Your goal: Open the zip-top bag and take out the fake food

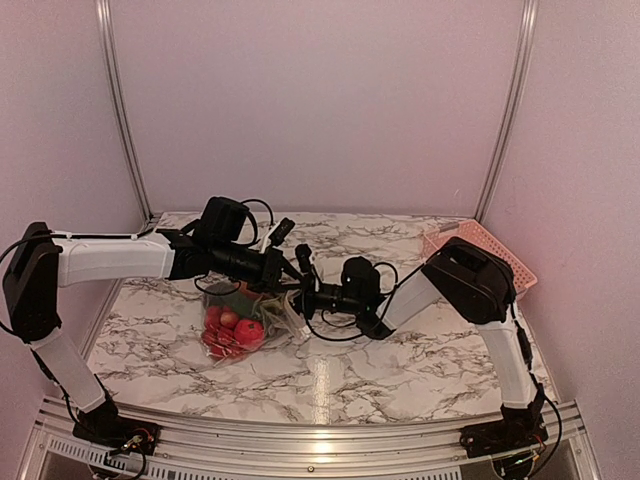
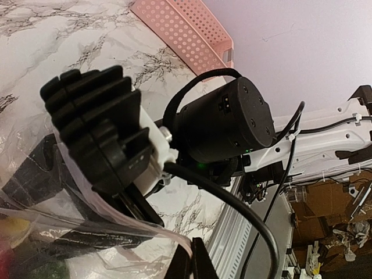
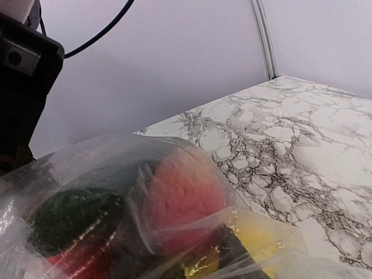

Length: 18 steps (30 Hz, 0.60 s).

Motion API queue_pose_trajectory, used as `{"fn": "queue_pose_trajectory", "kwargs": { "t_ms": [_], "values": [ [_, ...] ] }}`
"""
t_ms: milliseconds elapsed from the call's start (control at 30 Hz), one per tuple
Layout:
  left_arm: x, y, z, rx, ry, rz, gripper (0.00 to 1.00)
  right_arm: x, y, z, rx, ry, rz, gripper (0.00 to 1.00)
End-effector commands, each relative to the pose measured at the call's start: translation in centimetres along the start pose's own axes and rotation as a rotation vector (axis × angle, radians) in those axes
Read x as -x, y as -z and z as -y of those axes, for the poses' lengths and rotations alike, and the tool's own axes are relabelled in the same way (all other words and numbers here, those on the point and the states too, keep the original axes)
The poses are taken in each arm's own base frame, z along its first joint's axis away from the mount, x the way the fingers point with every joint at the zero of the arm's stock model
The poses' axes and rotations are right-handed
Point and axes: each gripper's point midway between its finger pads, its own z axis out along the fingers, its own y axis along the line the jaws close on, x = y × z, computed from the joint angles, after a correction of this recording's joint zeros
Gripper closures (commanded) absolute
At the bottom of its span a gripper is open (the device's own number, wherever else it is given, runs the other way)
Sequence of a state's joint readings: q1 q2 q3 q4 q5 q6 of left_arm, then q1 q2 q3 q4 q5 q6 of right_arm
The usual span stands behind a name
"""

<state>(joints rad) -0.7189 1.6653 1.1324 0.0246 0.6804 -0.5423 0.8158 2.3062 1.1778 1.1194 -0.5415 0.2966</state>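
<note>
Bag [image 1: 242,316] rests on the table [image 1: 400,370] between my arms, with the food [image 1: 236,328] inside. My left gripper [image 2: 189,263] pinches its edge. For my right gripper [image 1: 303,294] I cannot tell.

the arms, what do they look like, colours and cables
Both have white links, left arm and right arm, with bulky black joint housings. Thin black cables loop around the wrists. The right wrist motor is a black cylinder beside a finned black block.

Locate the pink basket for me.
Top view: the pink basket sits at the far right corner of the table, partly behind the right arm.
</note>
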Motion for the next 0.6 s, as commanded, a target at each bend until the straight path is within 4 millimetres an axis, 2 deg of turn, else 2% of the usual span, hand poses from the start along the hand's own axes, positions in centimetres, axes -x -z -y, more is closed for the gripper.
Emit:
{"fn": "queue_pose_trajectory", "kwargs": {
  "t_ms": [0,300,567],
  "values": [
    [0.9,1.0,1.0,-0.010,-0.033,0.027,1.00,0.8,0.6,-1.2,0.034,0.019,0.025,0.70],
    [1.7,1.6,0.5,0.030,-0.042,0.063,1.00,1.0,3.6,-2.2,0.019,0.026,0.019,1.00],
    [1.5,1.7,0.3,0.037,-0.046,0.061,1.00,1.6,6.2,-3.1,0.002,0.028,0.013,1.00]
  ]
}}
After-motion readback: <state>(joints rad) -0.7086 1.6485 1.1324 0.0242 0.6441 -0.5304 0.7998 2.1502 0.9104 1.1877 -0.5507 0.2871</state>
